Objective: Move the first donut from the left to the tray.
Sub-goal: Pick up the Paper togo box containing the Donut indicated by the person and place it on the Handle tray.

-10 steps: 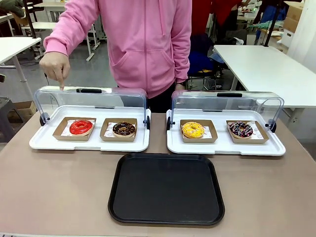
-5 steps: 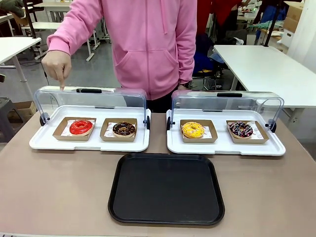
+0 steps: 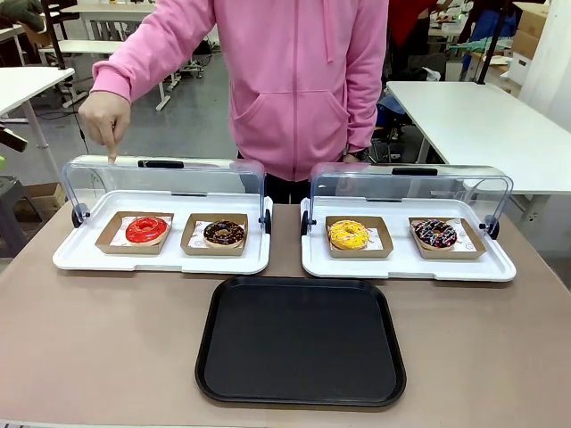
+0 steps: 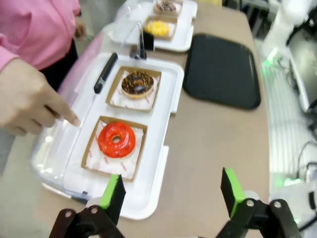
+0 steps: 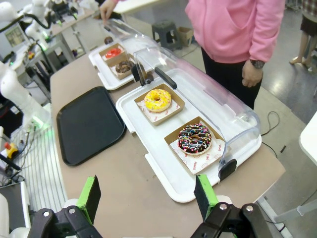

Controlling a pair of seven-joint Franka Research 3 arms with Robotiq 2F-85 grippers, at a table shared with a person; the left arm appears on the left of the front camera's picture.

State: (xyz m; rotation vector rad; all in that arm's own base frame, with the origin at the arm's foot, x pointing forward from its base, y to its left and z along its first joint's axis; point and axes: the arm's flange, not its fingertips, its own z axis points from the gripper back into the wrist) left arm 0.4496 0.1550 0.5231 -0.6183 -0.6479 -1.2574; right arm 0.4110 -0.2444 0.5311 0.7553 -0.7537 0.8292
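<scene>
Left wrist view looks along the surface at the red donut (image 4: pixel 116 140), lying in its cardboard holder (image 4: pixel 92 145) at the left end of the left white tray (image 4: pixel 166 106), by the surface's far left corner. The clear lid (image 4: pixel 54 148) is swung back, leaving the donut open to reach. The person's hand (image 4: pixel 29 101) points one finger down at the lid beside it, probably marking the one to take. The left fingers (image 4: pixel 113 194) hang wide and empty near the left edge, aimed at the donut. The right fingers (image 5: pixel 90 196) are equally wide and empty, high by the right edge. The black tray (image 3: pixel 301 343) lies bare at the near edge's middle.
</scene>
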